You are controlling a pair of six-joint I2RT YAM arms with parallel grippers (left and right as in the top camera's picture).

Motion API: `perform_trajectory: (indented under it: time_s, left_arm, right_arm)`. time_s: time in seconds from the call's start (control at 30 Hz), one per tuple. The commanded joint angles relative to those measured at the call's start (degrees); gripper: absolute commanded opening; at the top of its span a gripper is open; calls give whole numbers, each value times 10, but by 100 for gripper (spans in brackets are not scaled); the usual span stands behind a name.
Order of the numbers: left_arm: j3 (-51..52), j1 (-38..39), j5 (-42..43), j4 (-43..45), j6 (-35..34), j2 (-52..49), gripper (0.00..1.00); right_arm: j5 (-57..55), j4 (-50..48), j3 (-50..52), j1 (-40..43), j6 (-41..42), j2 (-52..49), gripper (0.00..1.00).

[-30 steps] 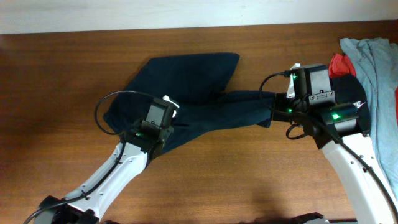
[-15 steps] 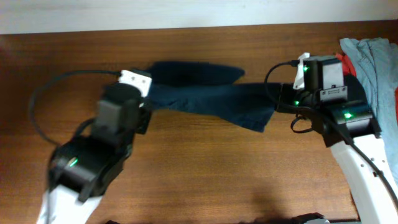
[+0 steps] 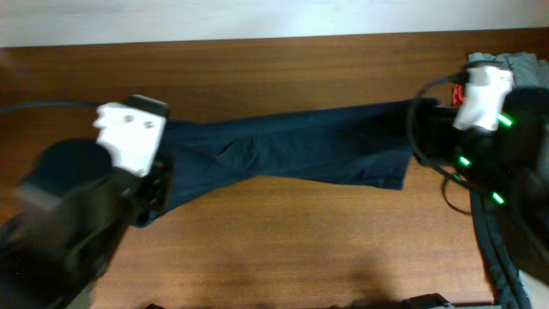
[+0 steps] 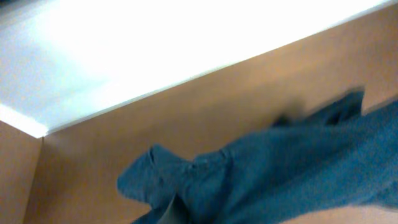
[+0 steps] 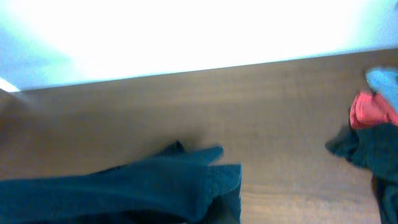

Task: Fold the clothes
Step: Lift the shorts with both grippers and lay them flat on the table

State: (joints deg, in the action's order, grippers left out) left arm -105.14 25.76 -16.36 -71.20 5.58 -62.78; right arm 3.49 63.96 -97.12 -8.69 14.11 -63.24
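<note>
- The dark navy shorts (image 3: 292, 150) are pulled out long across the middle of the worktop (image 3: 283, 249), running from the left arm to the right arm in the overhead view.
- The left end effector (image 3: 157, 182) is closed on the left end of the shorts, where the cloth bunches up. The arm sits close under the overhead camera and is blurred, so the fingers themselves cannot be made out.
- The right end effector (image 3: 426, 130) is closed on the right end of the shorts, near the far right edge of the worktop. It is blurred too.
- The lower edge of the shorts sags between the two grips, and a loose corner hangs near the right end.
- Whether the middle of the shorts touches the worktop cannot be told.
- In the left wrist view, the shorts fill the lower right and a rumpled fold pokes out to the left.
- A grey shirt (image 3: 515, 60) lies at the far right corner, beyond the right arm.
- In the right wrist view, a red cloth (image 5: 370, 112) lies just beside a dark garment (image 5: 367, 149), well apart from the end of the shorts.
</note>
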Motion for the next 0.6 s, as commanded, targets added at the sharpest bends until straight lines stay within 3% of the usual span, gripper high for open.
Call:
perform_trajectory:
  time_s: [0.0, 0.17, 0.33, 0.57]
  left_arm:
    - [-134, -2, 17, -20, 7, 12, 0]
    - [-216, -3, 44, -35, 7, 12, 1]
    - [-216, -3, -9, -57, 7, -33, 1]
    - [-216, -20, -47, -47, 7, -209, 2]
  right_arm:
    - [-26, 18, -66, 5, -3, 34, 4]
    - [-8, 38, -122, 5, -1, 54, 4]
    - [0, 43, -123, 5, -1, 35, 4]
    - [-1, 46, -123, 5, -2, -114, 5]
